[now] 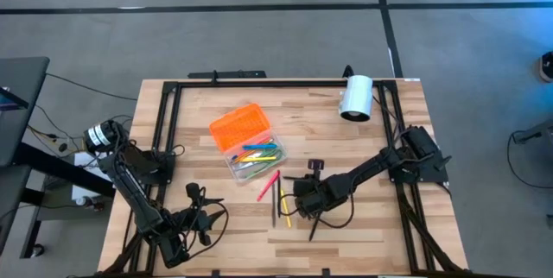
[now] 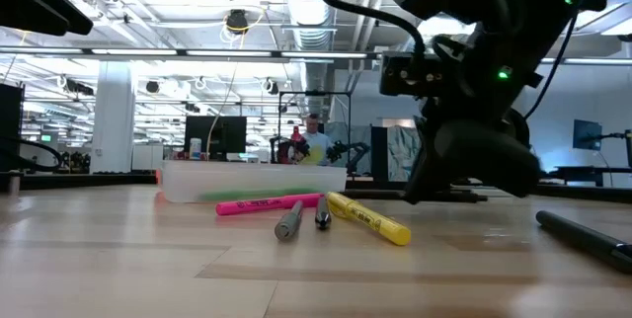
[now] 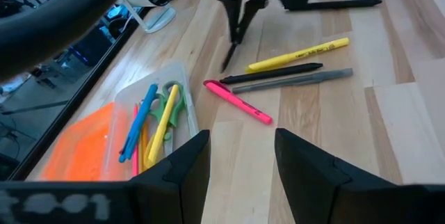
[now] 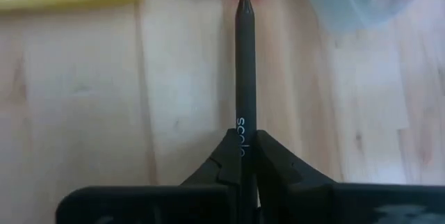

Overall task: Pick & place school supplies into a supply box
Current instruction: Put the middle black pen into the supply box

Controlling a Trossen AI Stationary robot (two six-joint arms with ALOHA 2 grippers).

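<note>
The supply box's clear base [image 1: 255,159] holds green-handled scissors [image 3: 167,106] and blue and yellow pens; its orange lid [image 1: 238,126] lies beside it. On the table near it lie a pink pen [image 3: 240,101], a grey pen [image 3: 299,80], a black pen [image 3: 274,74] and a yellow pen [image 3: 299,55]. My right gripper [image 4: 245,147] stands just right of them, shut on another black pen [image 4: 245,64]. My left gripper [image 3: 240,168] waits open at the near left, with nothing between its fingers. My right gripper pinches the black pen's shaft [image 4: 243,123] between its two fingers. The pen runs along the fingers and sticks out ahead of them, its pointed tip [image 3: 226,62] slanting down toward the pink pen's end. Whether the tip touches the table, I cannot tell.
A white lamp stands at the far right of the table. One more black pen [image 1: 315,226] lies on the wood near the right gripper, toward the near edge. Black frame rails [image 1: 164,123] run along the table's sides.
</note>
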